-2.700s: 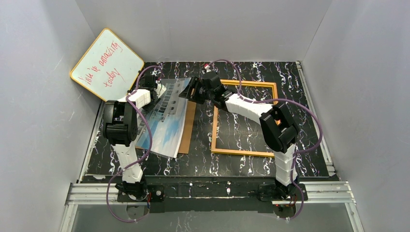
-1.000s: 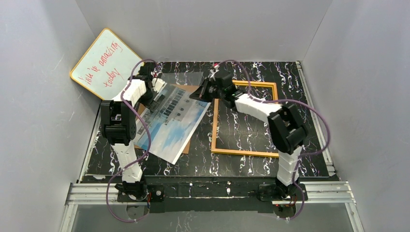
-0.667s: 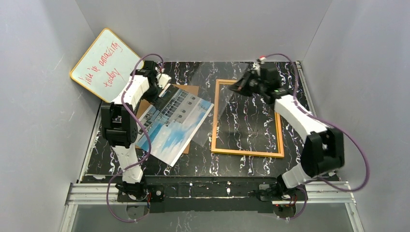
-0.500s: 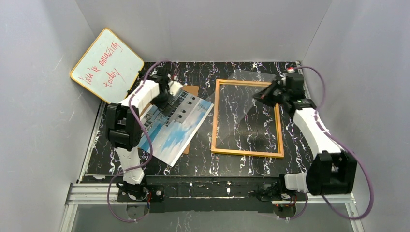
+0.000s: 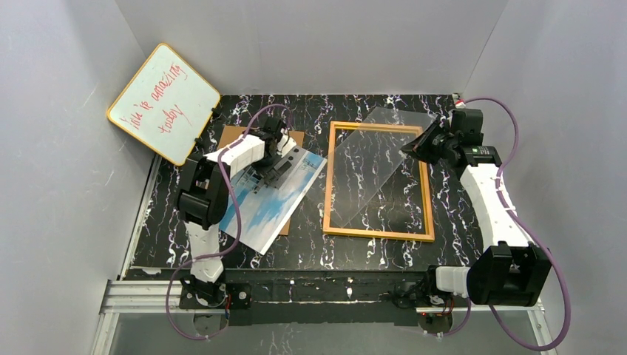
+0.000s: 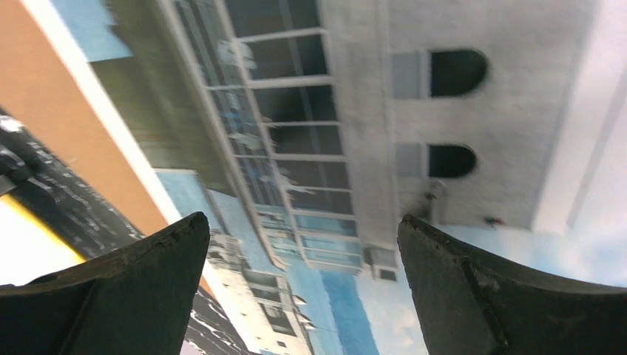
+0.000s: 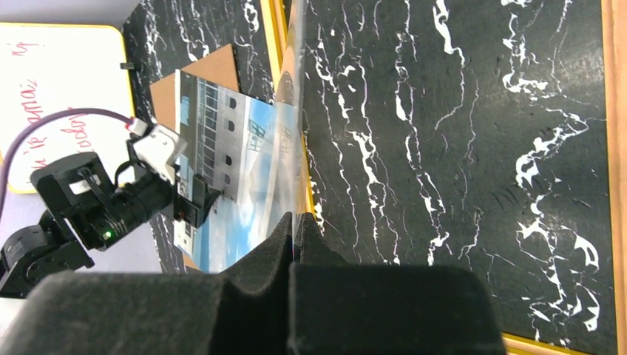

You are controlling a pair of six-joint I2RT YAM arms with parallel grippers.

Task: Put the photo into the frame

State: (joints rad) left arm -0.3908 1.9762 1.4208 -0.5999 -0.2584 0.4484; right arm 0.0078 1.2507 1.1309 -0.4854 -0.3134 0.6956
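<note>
From above, the photo [image 5: 266, 211] lies picture-side up on the left half of the black marbled table [image 5: 310, 251], turned at a slant, its far part resting on a brown backing board [image 5: 231, 137] whose corner shows beyond it. The left gripper [image 5: 275, 166] hangs over the photo's far end with its fingers spread wide and nothing between them. The frame [image 5: 377, 234] lies flat to the right of the photo, orange-brown side up, apart from it, with the table showing through its opening. The right gripper [image 5: 423, 146] is at the frame's far right corner, pinching a clear glass pane [image 5: 381, 166] by one edge; the pane slopes down across the opening toward the near left. A whiteboard [image 5: 164, 103] with red writing leans at the far left wall.

The left wrist camera sees the printed building on the photo [image 6: 414, 111] fill the view, close and a little blurred. The left gripper [image 6: 302, 222] stands well spread, both dark fingertips clear of the paper as far as can be told. A strip of the backing board [image 6: 89, 126] runs along the photo's edge.

The right wrist camera shows the right gripper [image 7: 294, 229] pressed together on the glass pane [image 7: 292, 111] (seen almost edge-on as a thin pale line). The frame [image 7: 613, 148] borders the marbled table, and beyond the pane lie the photo [image 7: 236, 148], the left gripper [image 7: 194, 200] above it, and the whiteboard [image 7: 59, 89]
</note>
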